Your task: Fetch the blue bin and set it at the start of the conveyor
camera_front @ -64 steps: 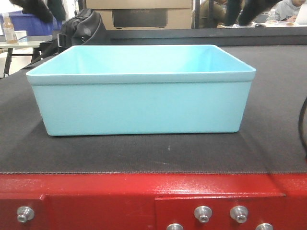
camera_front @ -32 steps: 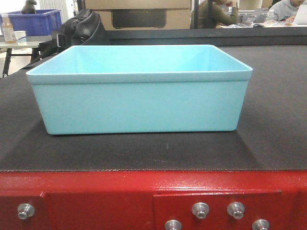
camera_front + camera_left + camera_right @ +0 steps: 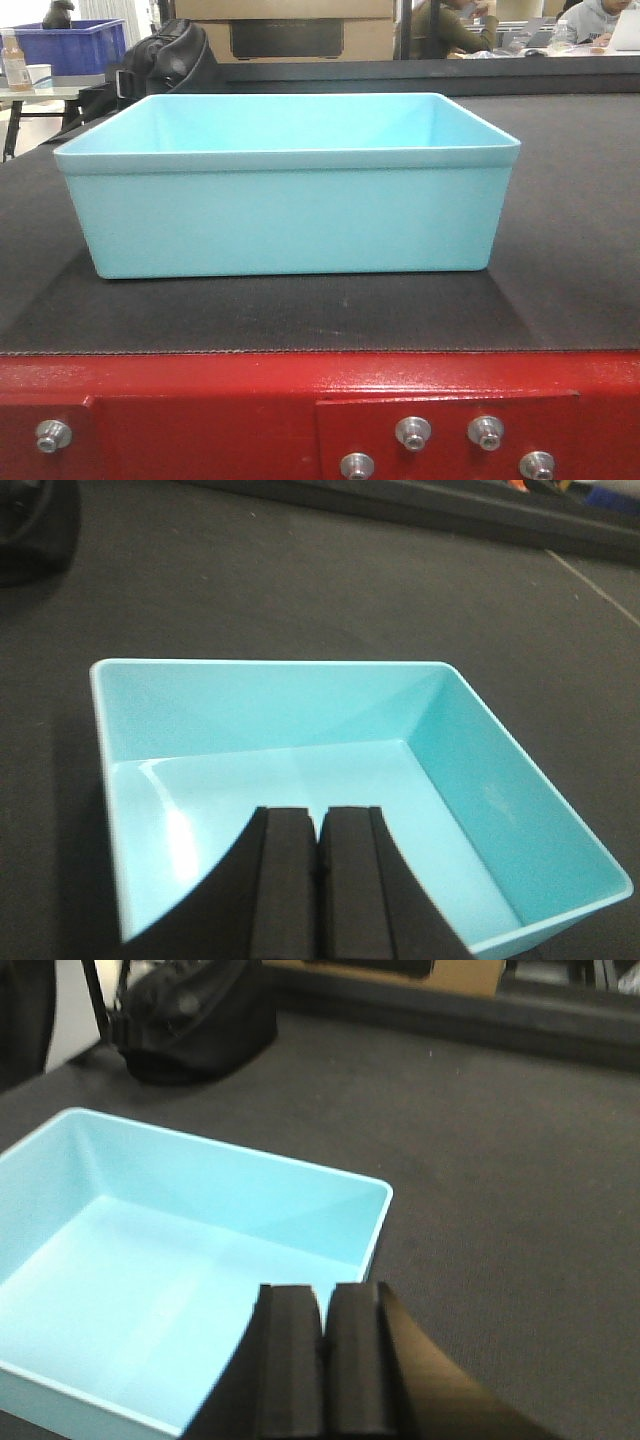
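The conveyor start is seen as a wide dark belt behind its red frame. The blue bin is set flat on the belt, near that frame, empty. The left gripper and right gripper are pressed together above the bin, holding nothing. Retreat should be made straight upward, so the rim is not caught.

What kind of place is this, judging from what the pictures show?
Probably a workshop or lab with a conveyor test line. A pale blue bin sits on a wide dark belt with a red bolted frame. Behind it are a cardboard box, a dark blue crate and seated people.
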### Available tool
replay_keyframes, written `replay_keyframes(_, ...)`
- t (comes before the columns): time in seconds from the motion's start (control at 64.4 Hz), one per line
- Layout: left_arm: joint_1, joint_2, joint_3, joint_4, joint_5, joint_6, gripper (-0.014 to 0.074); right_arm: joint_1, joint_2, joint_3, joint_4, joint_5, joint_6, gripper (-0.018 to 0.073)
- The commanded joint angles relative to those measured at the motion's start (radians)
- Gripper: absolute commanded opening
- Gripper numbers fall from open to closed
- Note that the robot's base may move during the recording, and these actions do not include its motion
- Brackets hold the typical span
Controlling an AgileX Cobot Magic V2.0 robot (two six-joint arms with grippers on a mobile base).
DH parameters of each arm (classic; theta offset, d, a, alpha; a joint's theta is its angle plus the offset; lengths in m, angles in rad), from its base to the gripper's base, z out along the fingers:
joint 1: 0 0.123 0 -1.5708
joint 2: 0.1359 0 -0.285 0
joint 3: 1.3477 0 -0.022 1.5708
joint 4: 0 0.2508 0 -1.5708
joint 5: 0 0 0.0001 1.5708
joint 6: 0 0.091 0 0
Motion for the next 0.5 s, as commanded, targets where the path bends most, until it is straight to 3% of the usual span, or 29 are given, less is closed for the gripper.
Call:
replay_keyframes(0.0, -0.002, -0.101, 0.067, -0.013, -0.064, 0.006, -0.0111, -0.001, -0.078, 0.036, 0.003, -0.027, -0.007, -0.0162)
replay_keyframes(0.14, -0.002, -0.24, 0.143, -0.013, -0.064, 0.006, -0.0111, -0.001, -0.172, 0.052, 0.008, -0.016, -0.007, -0.0162)
replay_keyframes(0.481, -0.002, -0.435, 0.155, -0.011, -0.112, 0.006, -0.0111, -0.001, -0.315, 0.052, 0.008, -0.087, -0.007, -0.0162)
